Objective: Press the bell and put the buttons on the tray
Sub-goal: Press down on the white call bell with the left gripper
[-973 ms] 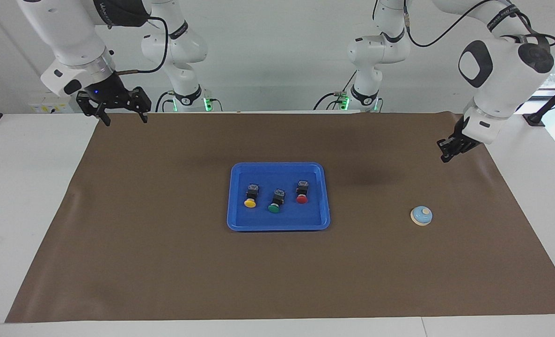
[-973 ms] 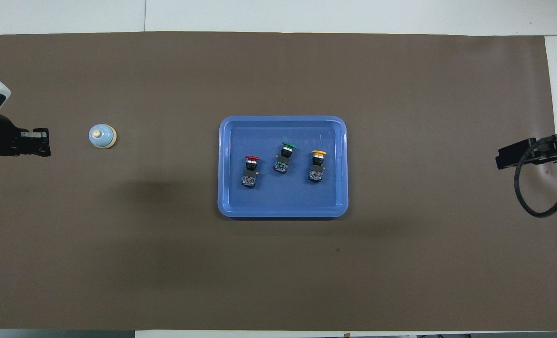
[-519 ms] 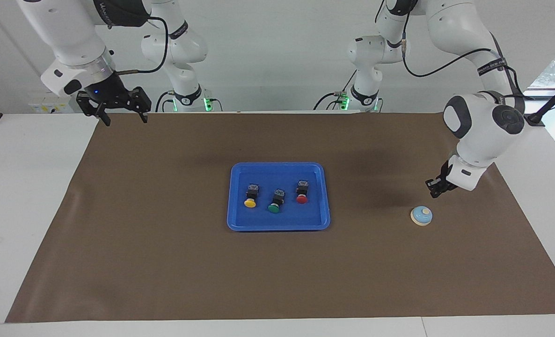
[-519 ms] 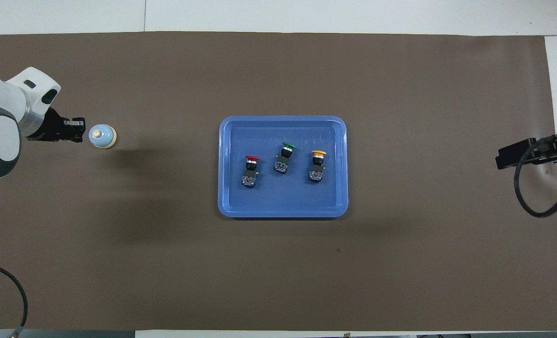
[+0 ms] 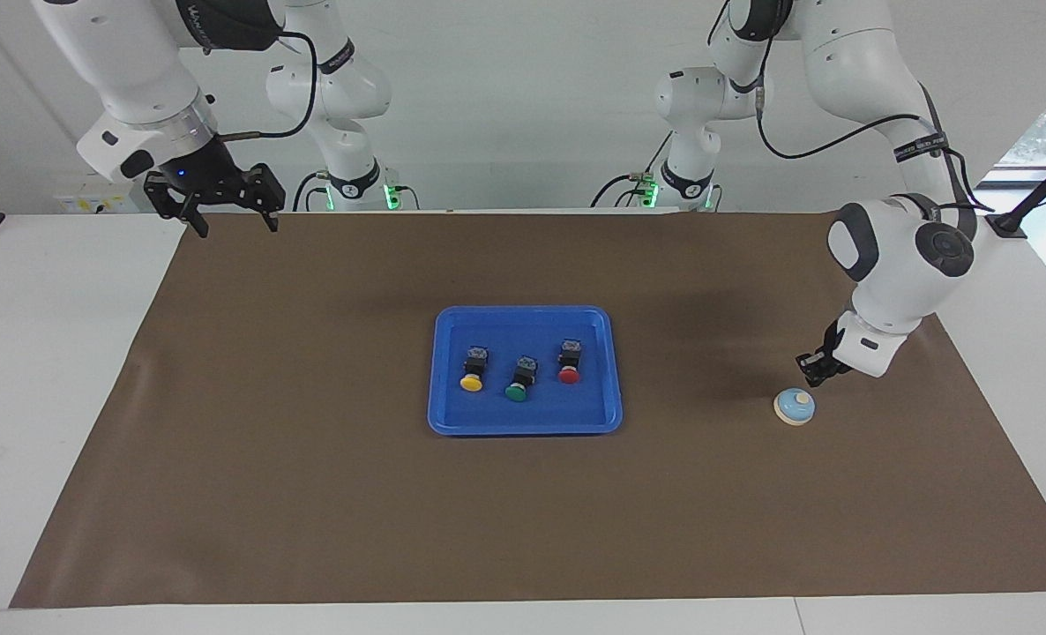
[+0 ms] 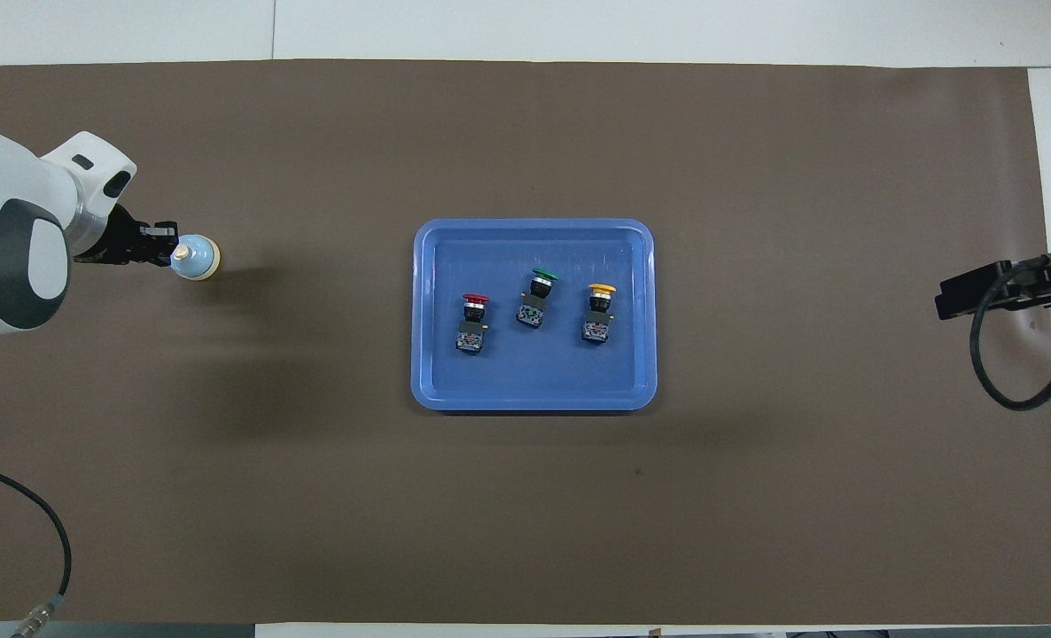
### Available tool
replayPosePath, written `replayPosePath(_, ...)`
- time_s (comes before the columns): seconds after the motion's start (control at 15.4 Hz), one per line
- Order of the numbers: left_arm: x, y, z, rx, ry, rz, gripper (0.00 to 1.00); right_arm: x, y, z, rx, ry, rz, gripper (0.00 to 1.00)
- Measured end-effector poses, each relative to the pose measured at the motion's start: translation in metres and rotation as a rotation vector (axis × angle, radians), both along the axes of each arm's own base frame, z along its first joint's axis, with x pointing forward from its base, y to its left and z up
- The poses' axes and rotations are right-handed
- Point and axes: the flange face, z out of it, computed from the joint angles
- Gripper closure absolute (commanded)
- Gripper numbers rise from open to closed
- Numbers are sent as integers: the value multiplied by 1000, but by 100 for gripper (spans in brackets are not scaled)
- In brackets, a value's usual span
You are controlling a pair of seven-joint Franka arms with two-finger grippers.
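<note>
The light-blue bell (image 5: 793, 407) stands on the brown mat toward the left arm's end of the table; it also shows in the overhead view (image 6: 198, 258). My left gripper (image 5: 811, 377) is shut and hangs just over the bell's cream knob, at its edge in the overhead view (image 6: 166, 254); I cannot tell if they touch. The blue tray (image 5: 523, 312) lies mid-table and holds the yellow button (image 5: 472, 383), green button (image 5: 516, 393) and red button (image 5: 569, 376). My right gripper (image 5: 234, 224) is open and empty, waiting high over the mat's corner by its base.
A brown mat (image 5: 311, 494) covers most of the white table. The tray's rim (image 6: 534, 225) and the three buttons also show from above. The right arm's black cable (image 6: 986, 372) loops over the mat's edge.
My left gripper has come down and moved in over the bell, from over the mat's edge to just above the knob. The right arm, tray and buttons have not moved.
</note>
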Motion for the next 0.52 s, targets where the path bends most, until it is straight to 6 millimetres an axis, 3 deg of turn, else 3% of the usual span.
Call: replayPosePath(0.52,5,-1,-6,1,-23,4,100,0,0,0,0,0,0,0)
